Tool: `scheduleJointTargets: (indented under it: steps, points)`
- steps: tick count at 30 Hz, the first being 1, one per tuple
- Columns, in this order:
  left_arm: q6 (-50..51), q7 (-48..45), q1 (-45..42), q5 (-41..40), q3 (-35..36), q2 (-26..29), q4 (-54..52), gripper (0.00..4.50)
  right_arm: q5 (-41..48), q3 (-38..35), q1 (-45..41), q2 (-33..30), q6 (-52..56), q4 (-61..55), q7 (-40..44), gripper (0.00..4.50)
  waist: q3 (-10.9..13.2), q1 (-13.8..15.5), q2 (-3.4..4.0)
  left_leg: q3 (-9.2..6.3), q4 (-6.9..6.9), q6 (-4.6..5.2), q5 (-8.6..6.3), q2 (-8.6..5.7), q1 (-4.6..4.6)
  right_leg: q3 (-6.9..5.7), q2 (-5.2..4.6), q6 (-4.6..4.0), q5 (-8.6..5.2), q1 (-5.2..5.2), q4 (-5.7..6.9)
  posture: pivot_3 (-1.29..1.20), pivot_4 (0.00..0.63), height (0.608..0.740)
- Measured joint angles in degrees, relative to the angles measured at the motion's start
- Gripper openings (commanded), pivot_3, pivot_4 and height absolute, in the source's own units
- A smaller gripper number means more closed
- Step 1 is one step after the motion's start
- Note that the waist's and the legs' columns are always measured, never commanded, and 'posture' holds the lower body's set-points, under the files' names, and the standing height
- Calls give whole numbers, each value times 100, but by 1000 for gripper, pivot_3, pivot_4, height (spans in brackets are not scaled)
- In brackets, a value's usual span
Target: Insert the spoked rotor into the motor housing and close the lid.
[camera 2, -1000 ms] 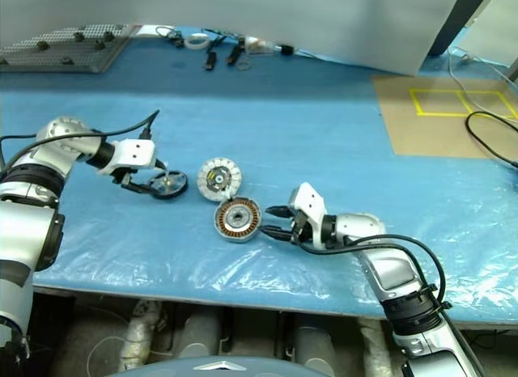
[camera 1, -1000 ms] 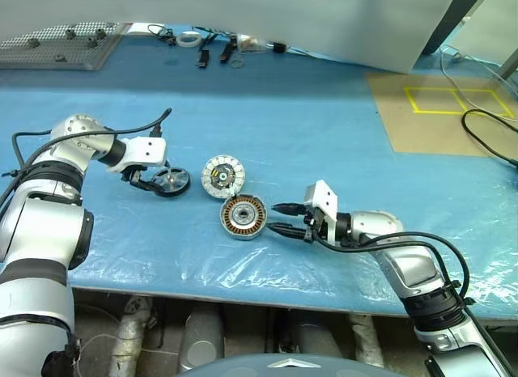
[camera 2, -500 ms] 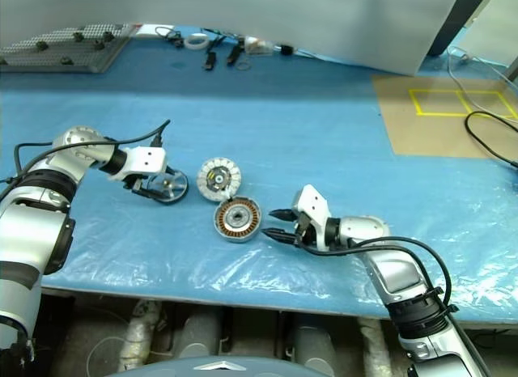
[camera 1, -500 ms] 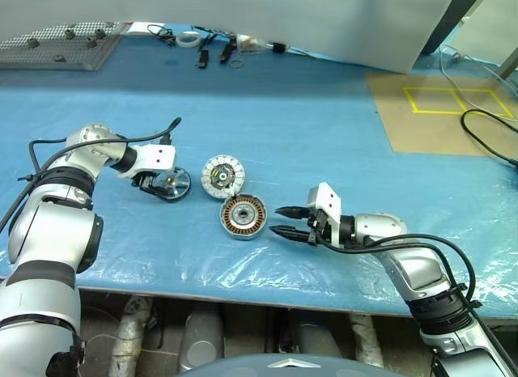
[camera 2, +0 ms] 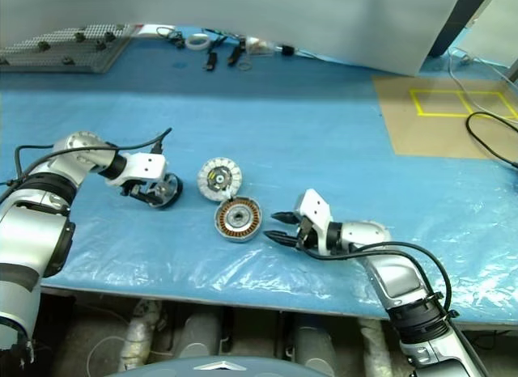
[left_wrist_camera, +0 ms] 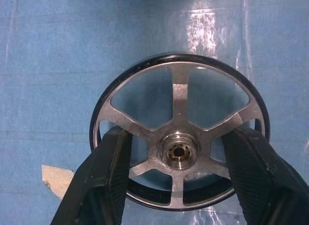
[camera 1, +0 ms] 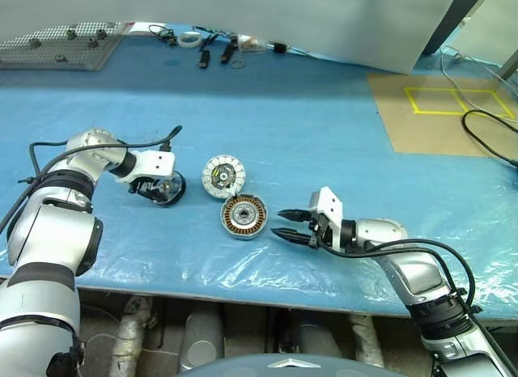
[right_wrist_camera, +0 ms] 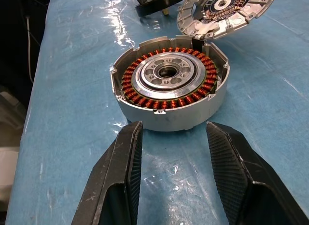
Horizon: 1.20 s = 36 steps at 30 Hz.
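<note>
Spoked rotor (left_wrist_camera: 179, 140) — black-rimmed wheel with a metal hub and six spokes, lying on the blue plastic-covered table (camera 1: 324, 126) toward the robot's left. The left gripper (camera 1: 159, 190) is down over it; in the left wrist view its two black fingers (left_wrist_camera: 104, 181) stand either side of the hub, overlapping the wheel's rim and spokes. Whether the pads actually press the wheel cannot be told.

Motor housing (camera 1: 243, 216) — shallow silver can, ring of copper windings facing up, sitting near the table's front edge, between the two arms.

Lid (camera 1: 222, 175) — white-segmented face up, just behind the housing; in the right wrist view its rim reaches over the housing's far rim, though contact cannot be told.

Right gripper (camera 1: 285, 223) — lying low over the table and pointing at the housing from the robot's right, jaws spread, nothing between them, tips just short of the can's wall.

Other items — perforated metal plate (camera 1: 61, 44) at the far left corner; small tools and a tape roll (camera 1: 189, 39) along the far edge; brown board (camera 1: 441, 112) with yellow tape square at far right; black cable (camera 1: 486, 134) beside it.
</note>
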Motion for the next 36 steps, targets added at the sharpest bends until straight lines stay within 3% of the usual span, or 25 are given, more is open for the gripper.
scheduleJointTargets:
  steps: [9, 16, 25, 29, 36]
  points:
    - [-54, 106, 52, -74, 60, 8, -3, 2519, -44, 3, 9, 11, -181, 202, 32, 2175, 0, 5, 0, 0, -1, 2, 0, 0, 8, 1, 0, -1, -1, 6, 0, 0, 150, 740]
    - [138, -263, 156, -865, 697, -25, -165, 2519, -42, 8, -53, 52, -200, 215, 109, 2175, 1, 20, -1, 1, 0, 3, 0, 0, -1, 0, -1, -3, -1, 0, -1, 0, 150, 740]
    - [771, -1125, 1158, -2171, 1327, 231, -2141, 2519, 37, -32, -358, -45, -238, 415, 457, 2175, 1, -6, 1, 8, -5, 5, -1, 4, -13, 2, -1, -8, -4, -17, 0, 0, 150, 740]
    - [1147, -1109, 1456, -2353, 1328, 264, -2953, 2519, 109, -170, -668, -85, -243, 582, 547, 2175, 1, 5, 1, 8, 2, 7, -1, 5, -14, 1, -1, -15, -8, -18, 7, 0, 150, 740]
    - [1073, -749, 1100, -2116, 1178, 270, -2423, 2519, 117, -168, -751, -31, -241, 680, 615, 2175, 1, 6, 1, 8, 6, 6, 0, 5, -22, 0, -1, -9, -4, -22, 5, 0, 150, 740]
